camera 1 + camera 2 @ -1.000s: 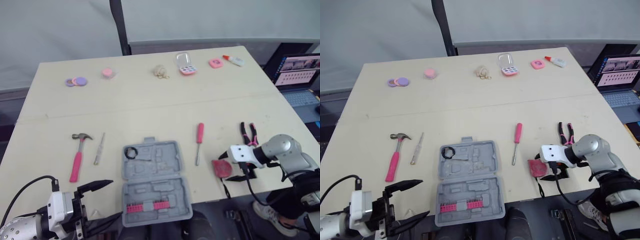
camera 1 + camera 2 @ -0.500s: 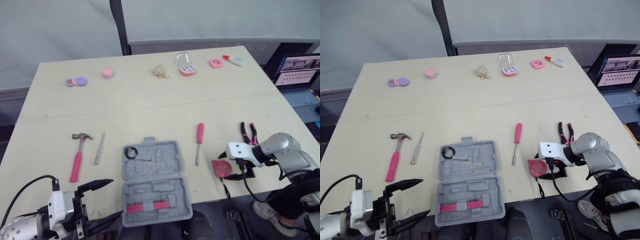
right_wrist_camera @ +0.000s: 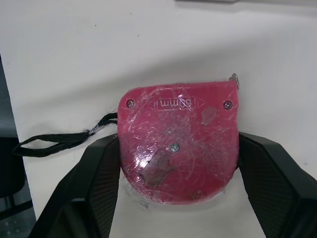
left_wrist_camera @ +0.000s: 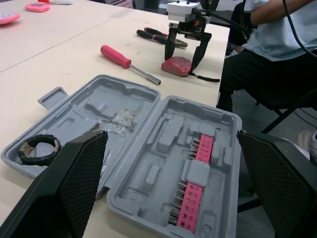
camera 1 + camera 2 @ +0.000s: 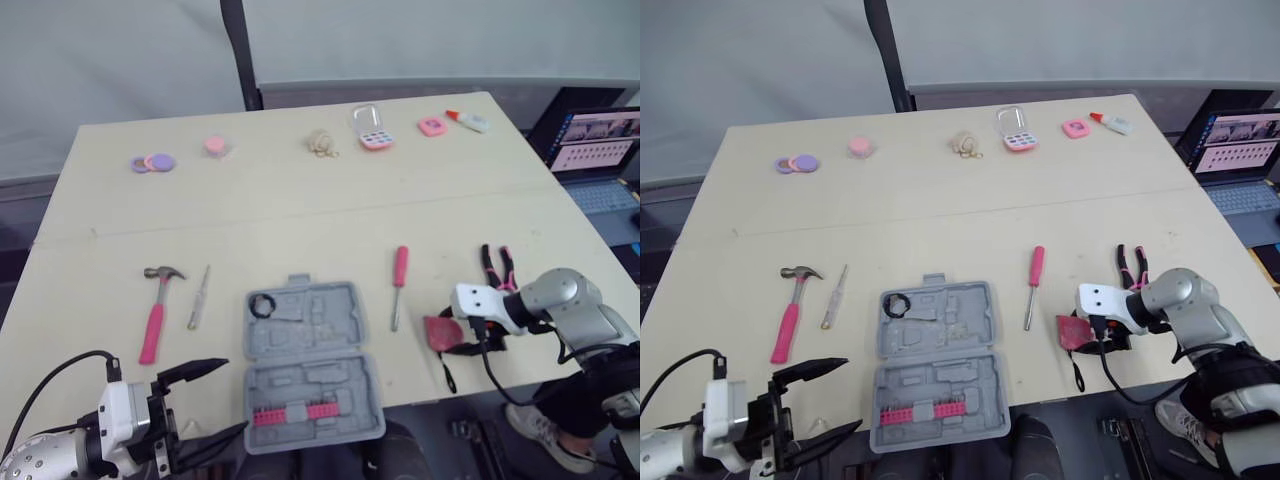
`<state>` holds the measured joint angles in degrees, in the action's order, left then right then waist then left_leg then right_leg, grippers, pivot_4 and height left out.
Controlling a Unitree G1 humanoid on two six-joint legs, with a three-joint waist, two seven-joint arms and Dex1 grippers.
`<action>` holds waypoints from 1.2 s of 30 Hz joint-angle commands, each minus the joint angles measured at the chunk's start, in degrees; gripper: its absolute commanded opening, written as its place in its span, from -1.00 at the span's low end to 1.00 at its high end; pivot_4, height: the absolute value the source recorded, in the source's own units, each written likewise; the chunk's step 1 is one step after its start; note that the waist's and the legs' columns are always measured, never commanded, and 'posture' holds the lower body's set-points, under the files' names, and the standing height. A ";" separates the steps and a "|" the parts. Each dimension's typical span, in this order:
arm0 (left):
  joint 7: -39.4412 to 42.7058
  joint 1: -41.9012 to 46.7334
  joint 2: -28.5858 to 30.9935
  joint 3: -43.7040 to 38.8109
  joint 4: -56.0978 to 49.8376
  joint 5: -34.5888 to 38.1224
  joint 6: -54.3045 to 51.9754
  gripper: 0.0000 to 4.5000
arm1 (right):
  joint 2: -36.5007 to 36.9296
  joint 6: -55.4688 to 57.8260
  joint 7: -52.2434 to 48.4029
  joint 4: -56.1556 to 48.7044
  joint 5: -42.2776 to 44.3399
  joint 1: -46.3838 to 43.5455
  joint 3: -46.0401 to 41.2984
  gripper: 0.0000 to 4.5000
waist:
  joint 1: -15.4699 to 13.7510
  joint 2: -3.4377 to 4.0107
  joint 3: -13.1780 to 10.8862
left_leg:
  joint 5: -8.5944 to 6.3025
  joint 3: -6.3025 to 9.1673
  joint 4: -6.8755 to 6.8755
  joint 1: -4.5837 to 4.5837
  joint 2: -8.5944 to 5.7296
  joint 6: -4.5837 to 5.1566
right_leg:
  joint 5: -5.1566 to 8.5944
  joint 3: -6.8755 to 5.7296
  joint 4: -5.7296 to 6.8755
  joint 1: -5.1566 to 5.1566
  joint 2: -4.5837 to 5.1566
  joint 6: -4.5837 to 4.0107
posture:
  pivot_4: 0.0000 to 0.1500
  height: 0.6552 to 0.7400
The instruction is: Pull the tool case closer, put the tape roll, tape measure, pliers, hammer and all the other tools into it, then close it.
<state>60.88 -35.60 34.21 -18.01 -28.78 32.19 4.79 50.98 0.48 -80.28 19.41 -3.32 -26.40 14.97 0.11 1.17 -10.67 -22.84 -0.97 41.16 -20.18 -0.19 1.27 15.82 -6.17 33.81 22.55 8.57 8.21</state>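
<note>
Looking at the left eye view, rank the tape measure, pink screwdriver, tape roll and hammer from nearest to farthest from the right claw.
1. The tape measure, right at the right claw, near the table's right front edge.
2. The pink screwdriver, just to the claw's left.
3. The tape roll, in the open tool case, mid-table.
4. The hammer, far left.
</note>
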 commanded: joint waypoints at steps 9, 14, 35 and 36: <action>-0.36 1.37 0.22 1.18 -1.11 -0.12 -0.55 1.00 | 1.30 2.87 2.06 -2.97 0.43 1.43 -1.72 0.35 | 0.04 0.00 0.00 | 0.00 -0.01 0.00 0.00 0.00 0.00 | 0.00 0.01 0.01 0.00 0.00 0.00 | 1.00 0.73; -0.09 2.01 1.14 -1.32 -0.65 2.19 -1.84 1.00 | 2.99 9.43 0.91 -9.27 2.22 0.91 -3.06 0.35 | -0.02 0.01 -0.01 | 0.00 0.00 0.00 -0.01 0.00 0.00 | 0.00 0.01 0.02 0.01 0.00 0.00 | 1.00 0.73; 11.60 8.55 7.08 -10.65 13.64 5.76 -2.48 1.00 | 2.16 54.62 -1.60 -33.94 3.11 -27.12 15.42 0.35 | 0.17 0.07 -0.04 | -0.05 0.04 -0.08 -0.15 0.04 -0.08 | 0.04 0.00 0.09 0.31 -0.01 -0.07 | 1.00 0.73; 12.06 9.18 7.01 -10.28 14.54 5.34 -2.15 1.00 | 1.50 55.53 -1.66 -33.81 2.79 -28.56 16.84 0.35 | 0.18 0.08 -0.04 | -0.05 0.05 -0.07 -0.19 0.04 -0.08 | 0.04 -0.02 0.09 0.35 -0.01 -0.07 | 1.00 0.73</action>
<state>71.70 -26.83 40.94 -28.15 -15.33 37.76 1.70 52.73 54.22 -82.04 -13.20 0.51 -52.78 30.49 0.29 1.25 -10.72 -22.89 -0.93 41.08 -20.38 -0.18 1.20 15.86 -6.18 33.90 22.92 8.57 8.14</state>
